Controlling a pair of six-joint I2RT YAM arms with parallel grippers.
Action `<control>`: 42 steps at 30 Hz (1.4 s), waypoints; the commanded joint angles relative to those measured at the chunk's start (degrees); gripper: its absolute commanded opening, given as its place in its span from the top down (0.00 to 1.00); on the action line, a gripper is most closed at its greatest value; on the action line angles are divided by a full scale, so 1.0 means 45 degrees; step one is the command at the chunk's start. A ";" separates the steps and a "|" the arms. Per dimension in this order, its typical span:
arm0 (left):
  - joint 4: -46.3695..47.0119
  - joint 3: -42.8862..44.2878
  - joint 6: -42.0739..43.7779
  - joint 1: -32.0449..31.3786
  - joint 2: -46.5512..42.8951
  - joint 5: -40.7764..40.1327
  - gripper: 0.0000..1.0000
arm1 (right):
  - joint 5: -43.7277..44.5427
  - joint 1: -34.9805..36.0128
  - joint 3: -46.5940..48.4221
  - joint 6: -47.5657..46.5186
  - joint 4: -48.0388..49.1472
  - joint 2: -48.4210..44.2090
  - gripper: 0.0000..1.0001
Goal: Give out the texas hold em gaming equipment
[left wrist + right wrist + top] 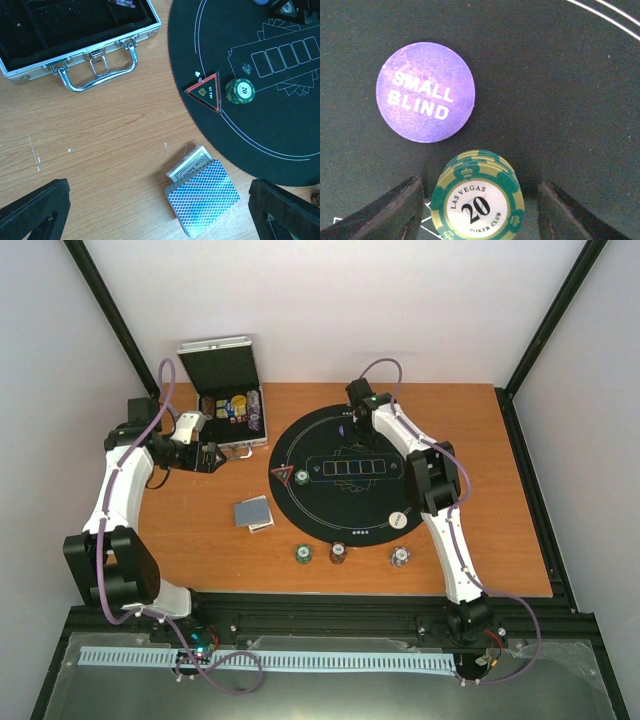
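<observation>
Green chip stack (477, 202), top face reading 20, sits on the far part of the black mat (345, 502), squarely btwn the fingers (395, 212) of the right gripper (480, 184): jaws spread, a strip of felt showing on each side, so nothing is gripped. Stack is round, so no long axis to line up w/; my read is a straight pinch would take it or a straight lift would leave it, and the frames don't say which is due. Right arm is plainly the nearer one. Purple SMALL BLIND disc (425, 92) lies flat near the stack, not touching. Toward the mat's left rim: red triangle marker (204, 91) w/ a second green stack (240, 90) just beside it, both on the felt. White button disc (397, 519) on the mat's near-right part. Off the mat's near edge, on the table (500, 540), a row: third green stack (303, 554), red stack (338, 552), white stack (401, 557). Off its near-left edge, the card deck (202, 197), blue backs up, askew on its box (186, 164), long axis diagonal in the left wrist cam; left gripper (160, 189) hovers off to the left of it, jaws wide, holding nothing, deck nearer one finger. Left of the mat, further off, silver case (82, 49) open, lid up; a few chips and discs in its tray, too small to sort.
</observation>
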 commanded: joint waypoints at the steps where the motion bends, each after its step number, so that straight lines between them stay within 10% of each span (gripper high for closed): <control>1: -0.0066 0.0538 -0.0082 0.0096 -0.0105 0.0210 0.00 | 0.0216 -0.0011 0.0660 -0.0162 -0.0727 -0.0087 0.35; 10: -0.0454 0.0695 -0.0010 0.0235 -0.0380 0.0544 0.00 | 0.0577 0.0671 -0.2057 0.0202 -0.0393 -0.3588 0.31; 18: -0.1045 0.1329 -0.0332 0.1777 0.0160 0.1772 0.00 | 0.1369 0.4925 -0.7782 0.1740 0.0897 -0.7814 0.26; 27: -0.0002 -0.1257 0.0322 0.1786 -0.1043 0.0762 0.00 | 0.1253 0.8759 -0.9157 0.3411 0.0752 -0.7681 0.18; 42: -0.0162 -0.2176 0.0811 0.1787 -0.1940 0.0710 0.00 | 0.0407 0.9286 -1.1102 0.4027 0.1459 -0.7482 0.23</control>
